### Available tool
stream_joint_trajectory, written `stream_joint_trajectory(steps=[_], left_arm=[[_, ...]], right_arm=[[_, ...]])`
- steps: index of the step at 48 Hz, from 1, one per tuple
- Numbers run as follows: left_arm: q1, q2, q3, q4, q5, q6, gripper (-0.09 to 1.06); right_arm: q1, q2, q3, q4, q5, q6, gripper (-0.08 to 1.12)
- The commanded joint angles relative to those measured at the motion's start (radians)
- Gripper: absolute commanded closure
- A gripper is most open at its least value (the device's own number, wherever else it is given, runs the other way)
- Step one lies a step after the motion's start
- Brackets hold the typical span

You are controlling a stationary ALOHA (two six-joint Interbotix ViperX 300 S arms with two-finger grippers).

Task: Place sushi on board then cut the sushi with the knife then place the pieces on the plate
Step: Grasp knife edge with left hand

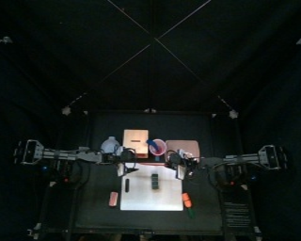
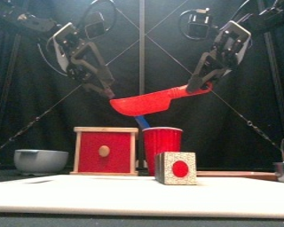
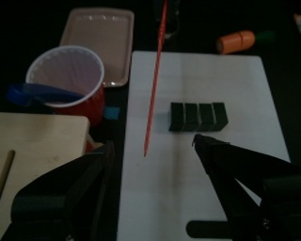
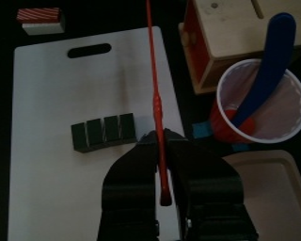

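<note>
A red knife (image 2: 156, 100) is being held in the air at the centre of the front view, above a red cup (image 2: 162, 149). Its handle is being clamped tight by the right gripper (image 2: 201, 87). The left gripper (image 2: 109, 92) is being held with its jaws spread wide beside the blade's tip. A sushi roll (image 3: 198, 116), its blocks together, is lying on the white board (image 3: 241, 94), right of centre in the left wrist view. A pink tray (image 3: 97, 24) is being shown at the upper left.

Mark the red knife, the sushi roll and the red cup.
red knife (image 2: 151, 101), front view, middle of the blade.
sushi roll (image 4: 105, 133), right wrist view, middle of its top.
red cup (image 2: 163, 149), front view, outer wall.
</note>
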Motion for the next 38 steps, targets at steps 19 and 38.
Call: stream_joint_trajectory(steps=[19, 38], left_arm=[[0.002, 0.147, -0.098, 0.037, 0.009, 0.003, -0.01], [0.005, 0.167, -0.1, 0.094, 0.009, 0.003, 0.21]], right_arm=[[0.038, 0.034, -0.052, 0.003, -0.014, 0.002, 0.65], [0.038, 0.034, -0.049, 0.003, -0.014, 0.0, 0.65]])
